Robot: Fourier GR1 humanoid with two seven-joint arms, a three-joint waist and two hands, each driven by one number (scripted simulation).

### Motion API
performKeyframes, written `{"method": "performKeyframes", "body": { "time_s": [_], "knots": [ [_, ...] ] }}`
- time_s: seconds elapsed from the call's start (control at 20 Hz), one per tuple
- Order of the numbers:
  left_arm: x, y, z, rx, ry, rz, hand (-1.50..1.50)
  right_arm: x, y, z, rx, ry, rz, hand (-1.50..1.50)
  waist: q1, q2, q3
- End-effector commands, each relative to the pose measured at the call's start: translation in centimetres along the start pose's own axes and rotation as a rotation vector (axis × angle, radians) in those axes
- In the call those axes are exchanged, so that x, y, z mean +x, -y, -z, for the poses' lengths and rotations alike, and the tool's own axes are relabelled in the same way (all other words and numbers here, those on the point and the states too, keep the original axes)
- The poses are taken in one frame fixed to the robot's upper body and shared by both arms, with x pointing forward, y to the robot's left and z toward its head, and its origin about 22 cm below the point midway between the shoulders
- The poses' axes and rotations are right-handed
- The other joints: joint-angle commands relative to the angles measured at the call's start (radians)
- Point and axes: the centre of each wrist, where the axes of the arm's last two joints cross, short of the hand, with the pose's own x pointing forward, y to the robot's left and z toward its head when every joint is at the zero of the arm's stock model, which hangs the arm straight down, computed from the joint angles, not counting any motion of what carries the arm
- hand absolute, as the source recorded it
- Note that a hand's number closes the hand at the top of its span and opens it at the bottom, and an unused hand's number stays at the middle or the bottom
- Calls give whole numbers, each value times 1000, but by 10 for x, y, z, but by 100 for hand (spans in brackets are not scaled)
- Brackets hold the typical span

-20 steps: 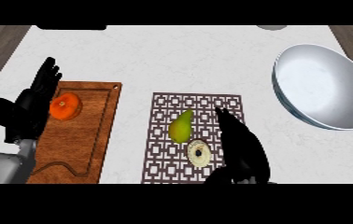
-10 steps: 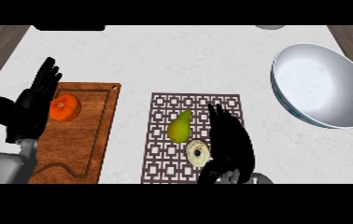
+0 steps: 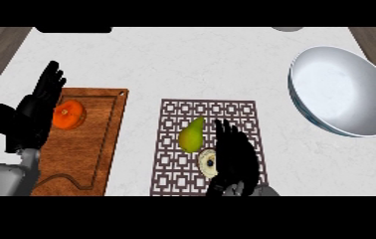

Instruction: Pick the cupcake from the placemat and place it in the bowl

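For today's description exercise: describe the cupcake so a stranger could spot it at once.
Find the patterned placemat mid-counter, between the wooden board and the white bowl. On it, the cupcake is round and pale with a dark centre, beside the right hand; its neighbour, the pear, is green and elongated.

A green pear (image 3: 192,135) and a small cupcake (image 3: 207,162) are set close together on a patterned placemat (image 3: 175,176). The cupcake is partly hidden by the right hand (image 3: 236,158), which is spread out. A big white bowl (image 3: 334,93) is seen far off at the right. At the left, an orange fruit (image 3: 70,115) is laid on a wooden board (image 3: 95,153), and the left hand (image 3: 37,108) is spread out beside it.
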Motion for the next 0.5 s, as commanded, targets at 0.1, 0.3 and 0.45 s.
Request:
{"method": "performKeyframes", "body": {
  "time_s": [0.1,0.3,0.45],
  "knots": [
    [-2,-12,10,9,4,4,0,8,-11,10,-3,-182,10,-150,-2,2,0],
    [6,-20,3,-4,6,3,0,0,-16,8,-10,-192,33,-150,-4,-1,0],
    [-6,-2,3,-7,-10,-3,0,1,-22,31,21,-215,21,-150,-1,2,0]
  ]
}}
